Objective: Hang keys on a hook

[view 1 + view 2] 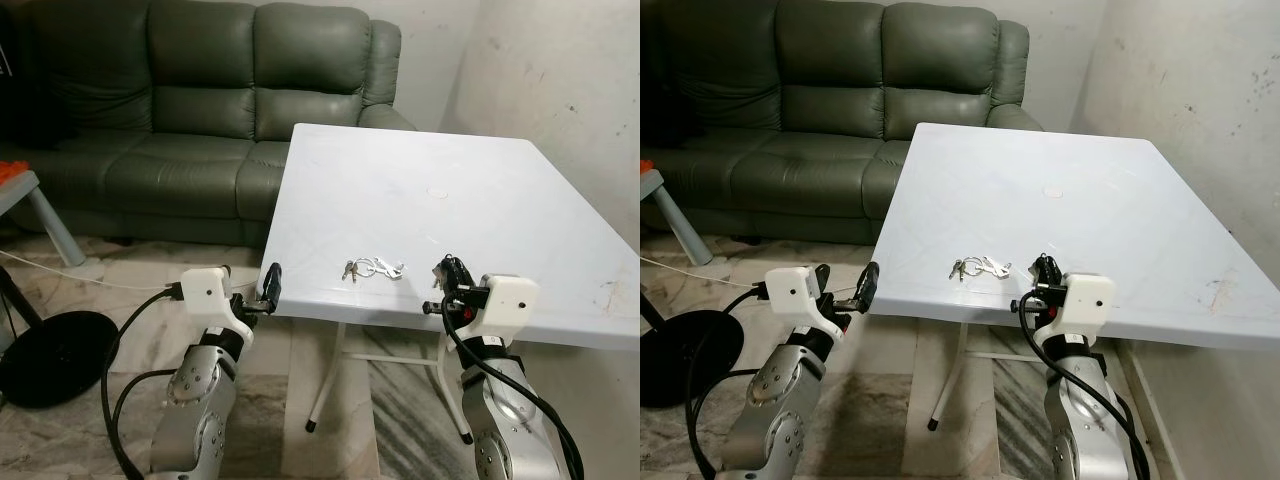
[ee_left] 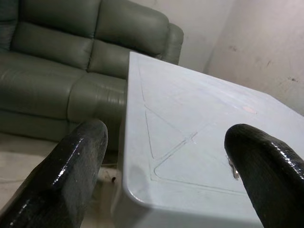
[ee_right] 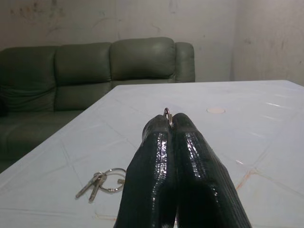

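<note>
Left eye view: green sofa (image 1: 200, 110) at back, white table (image 1: 480, 190) in front of it. Left gripper (image 1: 270, 285) sits just off table's near left corner, fingers wide apart w/ nothing between them. Right gripper (image 3: 172, 124) hovers low over table's near edge, fingers pressed together on a small metal ring (image 3: 167, 113) at the tips. Keys (image 1: 372, 268) lie flat on table near front edge, btw the two grippers, closer to the right one.
</note>
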Motion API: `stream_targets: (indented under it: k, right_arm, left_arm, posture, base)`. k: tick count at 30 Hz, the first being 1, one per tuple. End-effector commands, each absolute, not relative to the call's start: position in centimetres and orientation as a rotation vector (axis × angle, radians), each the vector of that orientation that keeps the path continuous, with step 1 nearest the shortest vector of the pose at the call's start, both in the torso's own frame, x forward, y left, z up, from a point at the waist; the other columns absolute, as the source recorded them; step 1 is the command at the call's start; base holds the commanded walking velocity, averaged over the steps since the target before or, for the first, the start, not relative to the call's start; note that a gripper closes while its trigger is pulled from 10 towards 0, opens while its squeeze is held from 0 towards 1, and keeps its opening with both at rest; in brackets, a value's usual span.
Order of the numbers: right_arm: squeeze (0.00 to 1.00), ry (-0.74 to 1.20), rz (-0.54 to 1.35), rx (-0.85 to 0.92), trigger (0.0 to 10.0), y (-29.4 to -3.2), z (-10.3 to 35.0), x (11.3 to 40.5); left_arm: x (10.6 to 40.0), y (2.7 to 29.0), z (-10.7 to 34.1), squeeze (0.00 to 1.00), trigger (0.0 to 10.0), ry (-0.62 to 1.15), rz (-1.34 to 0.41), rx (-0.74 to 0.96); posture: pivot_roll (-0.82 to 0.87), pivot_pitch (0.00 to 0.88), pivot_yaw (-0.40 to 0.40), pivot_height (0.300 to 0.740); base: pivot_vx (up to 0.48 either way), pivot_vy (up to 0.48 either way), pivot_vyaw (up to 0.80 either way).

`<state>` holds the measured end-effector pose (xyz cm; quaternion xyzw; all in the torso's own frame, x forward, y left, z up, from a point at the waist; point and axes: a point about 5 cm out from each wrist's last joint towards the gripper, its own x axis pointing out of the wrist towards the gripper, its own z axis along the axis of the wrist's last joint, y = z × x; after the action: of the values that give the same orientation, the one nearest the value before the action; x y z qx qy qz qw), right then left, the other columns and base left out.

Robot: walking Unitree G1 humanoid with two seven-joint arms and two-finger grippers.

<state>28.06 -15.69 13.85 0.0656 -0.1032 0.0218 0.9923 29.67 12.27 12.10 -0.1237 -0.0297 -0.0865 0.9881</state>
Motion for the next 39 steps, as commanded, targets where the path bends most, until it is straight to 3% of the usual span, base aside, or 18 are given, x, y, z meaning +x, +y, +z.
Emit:
stream_targets:
  k: [1,17,39]
  right_arm:
    - [0.00,-0.227,0.048,0.122,10.0,-15.5,14.3,28.3]
    - [0.00,-0.159,0.001,0.074,10.0,-16.0,13.4,29.1]
    - [0.00,-0.120,0.014,0.063,10.0,-15.4,13.0,29.5]
  left_arm:
    - [30.0,12.1,12.3,0.00,10.0,-0.072,-0.182,-0.198]
    - [31.0,12.7,12.4,0.00,10.0,-0.058,-0.181,-0.183]
    - [30.7,12.8,12.6,0.00,10.0,-0.075,-0.213,-0.210]
  posture:
    - [0.05,0.000,-0.045,0.740]
    - [0.05,0.000,-0.039,0.740]
    - [0.06,0.000,-0.045,0.740]
  base:
    - [0.000,0.000,0.00]
    - [0.000,0.000,0.00]
    - [0.000,0.000,-0.69]
